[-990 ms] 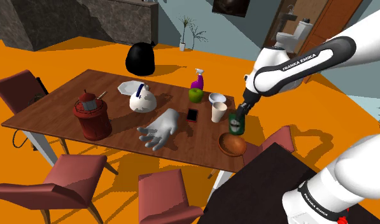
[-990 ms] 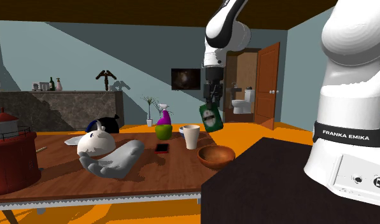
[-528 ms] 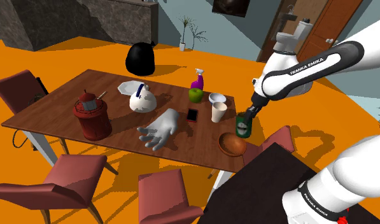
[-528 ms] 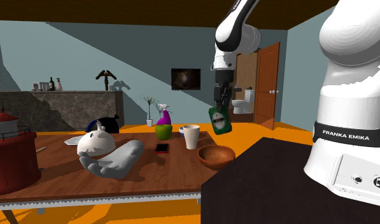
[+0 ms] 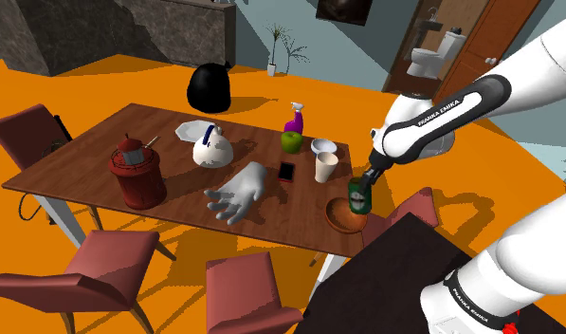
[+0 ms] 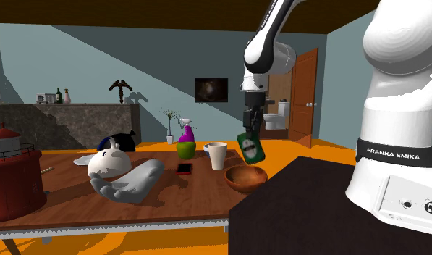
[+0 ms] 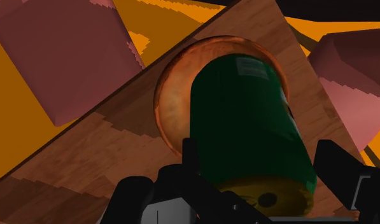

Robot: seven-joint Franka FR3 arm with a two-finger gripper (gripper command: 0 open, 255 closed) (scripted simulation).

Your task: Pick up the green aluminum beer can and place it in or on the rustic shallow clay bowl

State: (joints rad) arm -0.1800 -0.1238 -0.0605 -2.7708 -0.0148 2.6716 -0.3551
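**Pincer clamped on the green beer can, hanging over the brown shallow bowl**

- White Franka arm is stretched over the corner of the wooden table nearest the stand.
- Bowl sits at that corner, with a white cup just beside it.
- Can hangs tilted, held near its top end. In the second exterior view its lower end is just above the bowl's rim and looks clear of it.
- Wrist view: the bowl's rim curves round the can's far end, so I read the two as lined up.
- Black fingers press the can from both sides. That is a firm grasp, not a loose one.

Step in hand, as I judge it: carry is finished and placing is due. Next I'd lower a little until the base meets the bowl, then part the fingers and draw straight up. With the tilt, the can may topple against the rim on release.
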